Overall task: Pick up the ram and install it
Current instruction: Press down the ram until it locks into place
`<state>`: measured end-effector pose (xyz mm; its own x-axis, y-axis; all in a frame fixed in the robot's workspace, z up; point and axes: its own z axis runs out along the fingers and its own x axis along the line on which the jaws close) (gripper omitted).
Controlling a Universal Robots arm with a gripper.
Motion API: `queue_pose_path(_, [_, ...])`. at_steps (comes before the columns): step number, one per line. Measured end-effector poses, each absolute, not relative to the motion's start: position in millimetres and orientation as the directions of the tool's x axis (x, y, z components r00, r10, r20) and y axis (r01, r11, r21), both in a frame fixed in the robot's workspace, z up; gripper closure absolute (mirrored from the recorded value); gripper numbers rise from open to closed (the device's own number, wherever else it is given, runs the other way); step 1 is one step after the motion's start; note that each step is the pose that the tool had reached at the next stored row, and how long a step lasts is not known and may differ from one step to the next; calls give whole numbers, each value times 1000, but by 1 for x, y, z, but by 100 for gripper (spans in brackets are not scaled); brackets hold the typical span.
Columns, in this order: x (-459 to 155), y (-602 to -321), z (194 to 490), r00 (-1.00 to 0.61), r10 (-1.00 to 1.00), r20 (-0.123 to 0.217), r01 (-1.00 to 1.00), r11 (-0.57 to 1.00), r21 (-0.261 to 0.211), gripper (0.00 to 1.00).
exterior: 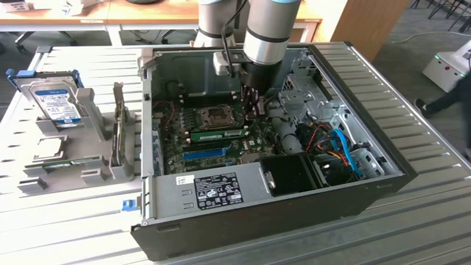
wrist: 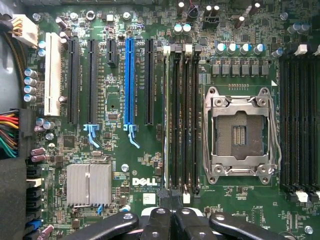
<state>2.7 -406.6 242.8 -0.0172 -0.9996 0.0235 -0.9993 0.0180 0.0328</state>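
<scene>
1. The gripper is down inside the computer case, its fingers drawn together with no gap showing. I cannot tell whether they pinch the stick's end.
2. The ram stands on edge at the outermost of the black memory slots, beside the empty processor socket.
3. Its long axis runs along the slot. In the exterior view the ram lies roughly left to right, thin top edge upward.
4. Risk: if the notch or ends sit off the slot, pressing down could tilt the stick or seat only one end.
5. Risk: an off-centre push could flex the motherboard or leave the latches unclipped.
</scene>
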Motion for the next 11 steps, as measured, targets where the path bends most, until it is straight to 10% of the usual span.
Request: queue_pose_path(11, [-21,-407,243,-17,-1000,23,-999,18,33,89])
